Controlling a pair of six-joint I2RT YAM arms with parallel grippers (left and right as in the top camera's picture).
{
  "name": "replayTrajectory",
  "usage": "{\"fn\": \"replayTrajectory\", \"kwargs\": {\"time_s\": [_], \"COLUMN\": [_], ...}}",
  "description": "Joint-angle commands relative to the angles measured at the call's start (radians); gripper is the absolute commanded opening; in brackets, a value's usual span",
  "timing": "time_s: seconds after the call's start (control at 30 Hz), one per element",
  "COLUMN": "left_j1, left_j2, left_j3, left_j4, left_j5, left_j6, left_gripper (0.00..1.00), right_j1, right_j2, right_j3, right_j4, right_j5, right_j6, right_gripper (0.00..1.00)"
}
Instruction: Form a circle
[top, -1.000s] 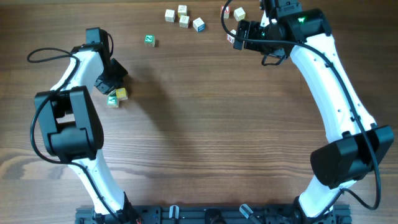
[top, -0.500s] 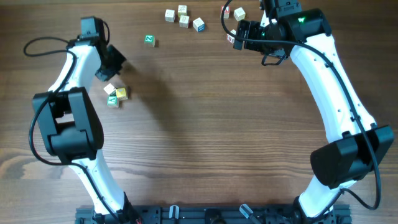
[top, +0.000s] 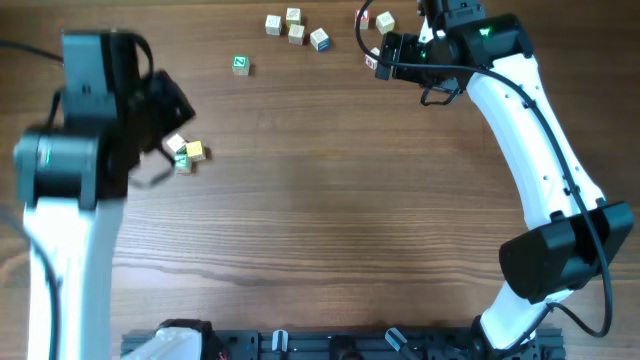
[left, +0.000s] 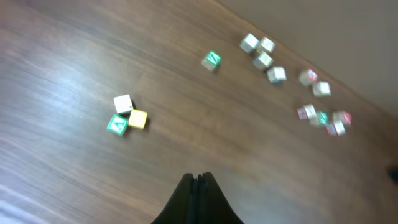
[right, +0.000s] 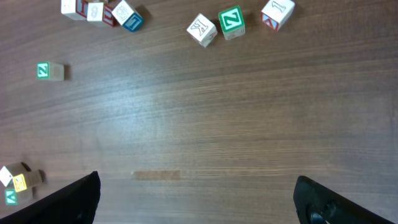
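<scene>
The circle is only a tight group of three small cubes on the wooden table's left side: a cream one, a green-marked one and a yellow-faced one, touching each other. My left gripper is shut and empty, high above the table and back from the group. In the overhead view the raised left arm looms large beside the cubes. My right gripper stands wide open over bare wood at the far right. The three cubes also show at the right wrist view's lower left.
A lone green cube lies between the group and the far edge. Several loose cubes sit at the back middle, and more lie next to the right gripper. The right arm spans the table's right side.
The left arm has lifted up and away from the three cubes toward the camera, its gripper still shut. The cubes and the right arm have stayed put.
</scene>
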Motion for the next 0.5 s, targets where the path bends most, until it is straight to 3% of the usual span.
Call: {"fn": "replayTrajectory", "kwargs": {"time_s": [0.0, 0.07, 0.23, 0.3, 0.47], "left_j1": [-0.151, -0.212, -0.221, -0.221, -0.221], "left_j2": [-0.167, -0.291, -0.682, -0.798, -0.814], "left_j3": [-0.024, -0.126, -0.554, -0.635, -0.637], "left_j4": [-0.112, -0.158, -0.163, -0.152, -0.159], "left_j5": [-0.216, -0.240, -0.227, -0.200, -0.198], "left_j6": [-0.008, -0.080, -0.363, -0.390, -0.379], "left_gripper": [0.04, 0.04, 0.06, 0.10, 0.08], "right_j1": [0.002, 0.002, 0.002, 0.002, 0.002], "right_j2": [-0.003, -0.003, -0.003, -0.003, -0.003], "right_j3": [0.008, 0.009, 0.009, 0.009, 0.009], "right_j4": [-0.022, -0.005, -0.005, -0.026, -0.024], "right_j5": [0.020, 0.019, 0.020, 0.020, 0.021], "right_j6": [0.004, 0.008, 0.006, 0.005, 0.005], "right_gripper": [0.99, 1.00, 1.00, 1.00, 1.00]}}
